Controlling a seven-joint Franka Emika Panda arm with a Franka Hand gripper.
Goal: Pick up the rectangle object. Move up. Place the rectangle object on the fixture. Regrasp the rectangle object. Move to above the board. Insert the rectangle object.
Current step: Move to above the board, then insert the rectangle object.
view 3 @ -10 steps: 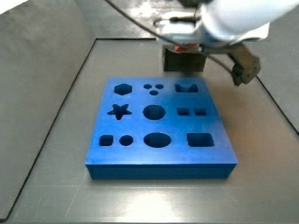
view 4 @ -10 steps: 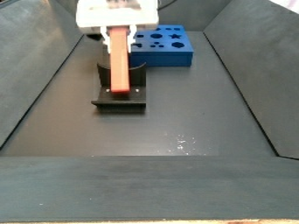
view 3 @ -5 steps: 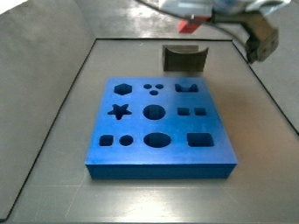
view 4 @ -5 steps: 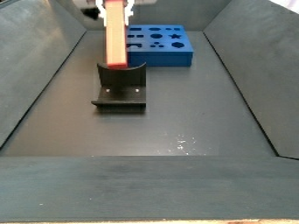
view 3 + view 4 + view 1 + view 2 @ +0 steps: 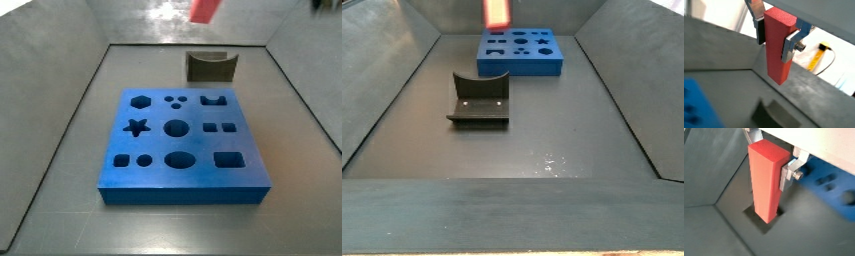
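Note:
In both wrist views my gripper (image 5: 775, 36) (image 5: 769, 158) is shut on the upper part of the red-orange rectangle object (image 5: 777, 57) (image 5: 765, 188), which hangs upright between the silver fingers (image 5: 791, 46). It is high above the floor. Both side views show only the object's lower end (image 5: 205, 10) (image 5: 497, 12) at the frame's top edge; the gripper itself is out of those frames. The dark notched fixture (image 5: 210, 67) (image 5: 480, 100) stands empty below. The blue board (image 5: 181, 145) (image 5: 523, 50) with its shaped holes lies flat beside the fixture.
Grey sloping walls (image 5: 382, 90) enclose the floor on both sides. In the wrist views the fixture (image 5: 763, 223) lies under the hanging block and the board (image 5: 834, 183) is off to one side. A yellow item (image 5: 817, 55) lies beyond the wall.
The gripper has risen with the rectangle object, lifting it off the fixture. The gripper has left the top of both side views; only the block's lower end remains in them.

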